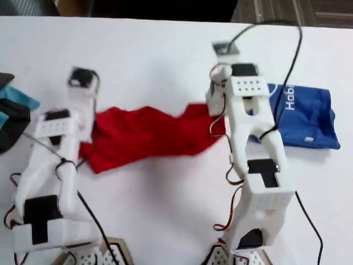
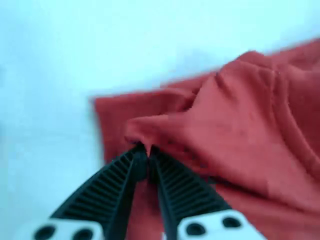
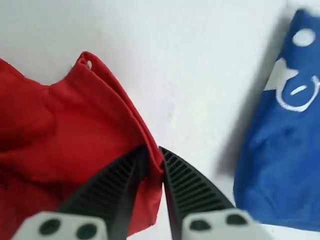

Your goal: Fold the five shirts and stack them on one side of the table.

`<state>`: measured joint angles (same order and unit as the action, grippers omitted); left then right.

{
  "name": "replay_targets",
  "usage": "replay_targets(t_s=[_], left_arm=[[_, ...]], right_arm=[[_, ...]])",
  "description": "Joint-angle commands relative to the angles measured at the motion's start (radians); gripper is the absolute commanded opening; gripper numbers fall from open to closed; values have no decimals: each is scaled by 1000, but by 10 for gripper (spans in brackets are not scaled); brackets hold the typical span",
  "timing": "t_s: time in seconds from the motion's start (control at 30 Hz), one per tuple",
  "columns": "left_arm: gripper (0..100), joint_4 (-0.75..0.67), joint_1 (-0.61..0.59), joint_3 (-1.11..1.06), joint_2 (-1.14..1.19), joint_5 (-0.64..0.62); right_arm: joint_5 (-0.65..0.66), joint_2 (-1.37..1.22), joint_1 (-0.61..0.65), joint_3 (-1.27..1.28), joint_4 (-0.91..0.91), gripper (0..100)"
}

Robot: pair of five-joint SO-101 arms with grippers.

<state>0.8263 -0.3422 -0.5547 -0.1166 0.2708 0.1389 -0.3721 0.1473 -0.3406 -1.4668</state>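
Gripping a raised fold of the red shirt (image 2: 240, 125), the left pincer (image 2: 145, 152) is clenched on the cloth at one end of the shirt. The right pincer (image 3: 152, 152) is closed tight as well, on the hem at the opposite end. Between both arms the red shirt lies crumpled and stretched across the white surface (image 1: 165, 49). Just beside the right arm a folded blue shirt (image 1: 306, 113) lies flat. At the left edge of the surface sits a heap of dark and teal clothes (image 1: 11, 118).
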Motion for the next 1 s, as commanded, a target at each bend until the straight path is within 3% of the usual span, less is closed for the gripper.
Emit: replay_targets(t_s=[0.0, 0.2, 0.4, 0.7, 0.8, 0.97], left_arm=[[28, 68, -41, 185, -106, -9], [48, 106, 11, 349, -135, -5], [159, -55, 43, 360, -41, -8], [166, -123, 38, 455, 183, -58], [166, -34, 49, 542, 368, -57], [163, 238, 100, 734, 606, 15]], right_arm=[[17, 62, -15, -167, -44, 20], [23, -25, -15, -258, -68, 20], [23, -97, 5, -345, -82, 20], [23, -134, -5, -382, -97, 20], [23, -131, -8, -384, -97, 20], [23, -127, -10, -384, -97, 20]])
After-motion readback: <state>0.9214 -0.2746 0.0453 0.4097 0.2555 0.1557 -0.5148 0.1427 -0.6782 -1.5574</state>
